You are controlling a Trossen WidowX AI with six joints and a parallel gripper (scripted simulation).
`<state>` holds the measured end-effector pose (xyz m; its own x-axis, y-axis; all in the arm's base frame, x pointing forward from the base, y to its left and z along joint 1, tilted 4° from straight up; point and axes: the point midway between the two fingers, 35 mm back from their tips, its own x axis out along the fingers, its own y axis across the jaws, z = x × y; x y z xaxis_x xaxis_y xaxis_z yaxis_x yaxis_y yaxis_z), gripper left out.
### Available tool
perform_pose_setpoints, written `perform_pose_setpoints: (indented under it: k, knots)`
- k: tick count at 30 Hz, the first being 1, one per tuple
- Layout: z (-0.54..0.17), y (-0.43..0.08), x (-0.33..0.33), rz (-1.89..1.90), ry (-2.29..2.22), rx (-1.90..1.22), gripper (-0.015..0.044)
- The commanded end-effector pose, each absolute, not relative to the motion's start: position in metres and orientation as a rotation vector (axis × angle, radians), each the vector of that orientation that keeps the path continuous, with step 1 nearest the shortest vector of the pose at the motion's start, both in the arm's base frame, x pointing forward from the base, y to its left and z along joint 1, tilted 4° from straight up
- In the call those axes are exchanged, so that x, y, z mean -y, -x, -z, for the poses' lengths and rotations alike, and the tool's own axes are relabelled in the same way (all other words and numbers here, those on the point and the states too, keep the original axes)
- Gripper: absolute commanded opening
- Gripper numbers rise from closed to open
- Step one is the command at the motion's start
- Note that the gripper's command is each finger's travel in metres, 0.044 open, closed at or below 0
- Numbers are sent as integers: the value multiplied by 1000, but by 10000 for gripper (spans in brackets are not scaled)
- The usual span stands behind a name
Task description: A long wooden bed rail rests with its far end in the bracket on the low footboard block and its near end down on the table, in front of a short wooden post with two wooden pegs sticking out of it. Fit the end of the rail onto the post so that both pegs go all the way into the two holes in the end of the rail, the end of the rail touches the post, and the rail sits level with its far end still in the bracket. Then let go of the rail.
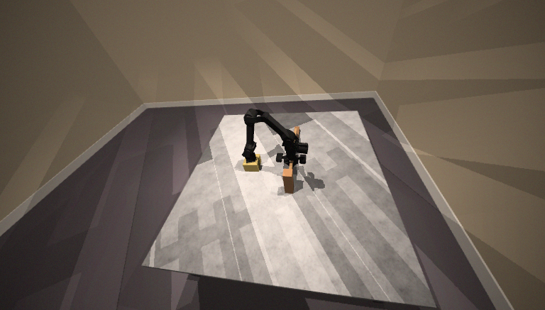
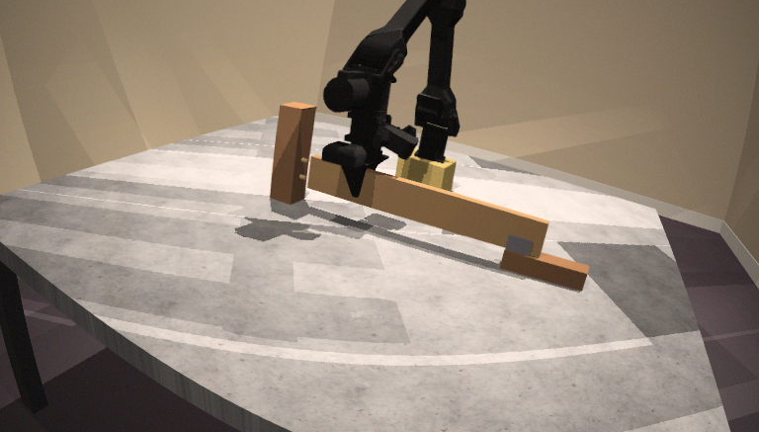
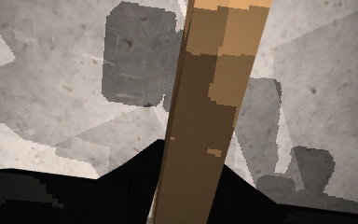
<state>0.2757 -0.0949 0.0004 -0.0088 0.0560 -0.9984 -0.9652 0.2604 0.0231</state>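
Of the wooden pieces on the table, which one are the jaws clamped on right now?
The long rail, gripped near its raised end beside the upright post. The post and the low footboard block stand free; the gripper straddles only the rail.

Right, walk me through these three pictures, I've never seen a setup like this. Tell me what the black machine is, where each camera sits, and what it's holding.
The black machine is a robot arm standing on a yellow base on the table. One picture looks down from high above, one from the side near table height, and one from a camera on the arm's wrist. On the table are an upright wooden post with two pegs, a long wooden rail and a low footboard block. The arm's tool is clamped on the rail near the post. That end is lifted, close to the pegs but not yet against the post; the far end rests at the block.
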Motion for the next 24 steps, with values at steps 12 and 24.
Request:
perform_pose_setpoints:
  k: [12, 24]
  knots:
    - [0, -275, 101, -1043, 971, -1294, 0]
    - [-1, -274, 105, -1043, 971, -1294, 0]
